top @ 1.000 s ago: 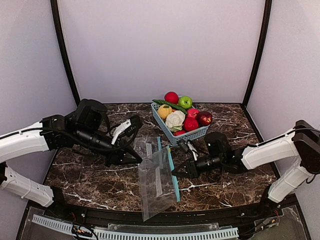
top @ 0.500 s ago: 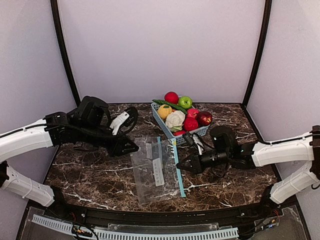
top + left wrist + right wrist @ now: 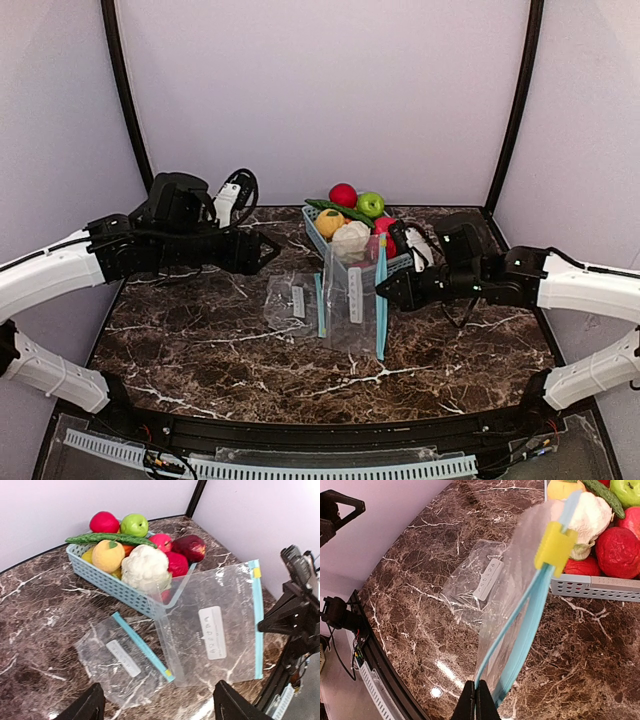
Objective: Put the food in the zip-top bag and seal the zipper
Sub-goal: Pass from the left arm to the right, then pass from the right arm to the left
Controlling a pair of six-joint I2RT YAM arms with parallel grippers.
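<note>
The food point(image 3: 350, 238) lies heaped in a light-blue basket point(image 3: 312, 232) at the back: red apple point(image 3: 104, 522), green apple point(image 3: 134, 524), yellow-orange citrus point(image 3: 107, 555), cauliflower, cucumber. My right gripper point(image 3: 385, 292) is shut on the blue zipper edge of a clear zip-top bag point(image 3: 352, 295) and holds it upright just in front of the basket. In the right wrist view the fingers point(image 3: 477, 702) pinch that edge, and the yellow slider point(image 3: 555, 547) sits at the far end. My left gripper point(image 3: 265, 250) hovers open and empty to the bag's left, its fingertips point(image 3: 90, 705) wide apart.
A second clear bag point(image 3: 290, 300) with a blue zipper lies flat on the marble table point(image 3: 200, 340), left of the held bag point(image 3: 215, 630). The basket point(image 3: 100, 577) stands close behind both. Walls enclose the table at the back and both sides.
My left gripper has opened, let go of the bag and drawn back up to the left. The right gripper has carried the bag up and back toward the basket, where it now hangs upright.
</note>
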